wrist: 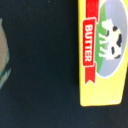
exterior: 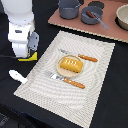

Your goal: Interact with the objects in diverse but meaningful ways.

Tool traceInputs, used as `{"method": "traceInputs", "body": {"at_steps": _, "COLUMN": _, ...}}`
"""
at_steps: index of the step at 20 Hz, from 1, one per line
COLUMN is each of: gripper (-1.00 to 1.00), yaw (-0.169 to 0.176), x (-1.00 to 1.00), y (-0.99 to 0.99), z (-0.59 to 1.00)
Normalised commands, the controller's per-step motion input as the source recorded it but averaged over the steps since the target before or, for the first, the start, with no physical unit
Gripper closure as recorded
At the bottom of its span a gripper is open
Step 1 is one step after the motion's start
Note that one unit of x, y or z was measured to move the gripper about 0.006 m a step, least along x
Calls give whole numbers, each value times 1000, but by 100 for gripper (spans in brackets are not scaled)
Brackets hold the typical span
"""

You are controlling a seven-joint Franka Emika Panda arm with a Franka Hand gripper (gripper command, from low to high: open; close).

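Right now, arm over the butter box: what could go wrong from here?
1. The yellow box sits off-centre in the wrist view, partly cut off by the frame edge; a straight descent may catch only one edge and tip or push it.
2. In the exterior view the arm hides most of the box, and the fingers can't be seen, so alignment is unverified.
3. The white utensil and the placemat edge lie close by; a sweep could drag either.

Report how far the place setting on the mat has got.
Done: the bread loaf sits on the tan plate, with orange-handled cutlery on either side. In hand: the arm hangs over the yellow butter box, not holding it as far as shown. Left: the box and the white utensil lie off the mat.
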Motion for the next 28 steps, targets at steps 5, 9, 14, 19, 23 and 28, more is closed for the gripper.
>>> {"method": "traceInputs", "body": {"at_steps": 5, "gripper": -100, "yaw": 44, "x": -324, "y": -297, "z": -131}}
{"method": "traceInputs", "body": {"at_steps": 9, "gripper": -100, "yaw": 51, "x": -240, "y": -75, "z": -212}}
{"method": "traceInputs", "body": {"at_steps": 14, "gripper": -100, "yaw": 55, "x": -239, "y": -46, "z": -268}}
{"method": "traceInputs", "body": {"at_steps": 19, "gripper": -100, "yaw": 58, "x": -107, "y": -4, "z": -245}}
{"method": "traceInputs", "body": {"at_steps": 23, "gripper": -100, "yaw": 50, "x": -86, "y": 0, "z": -212}}
{"method": "traceInputs", "body": {"at_steps": 28, "gripper": 100, "yaw": 45, "x": -87, "y": -4, "z": -194}}
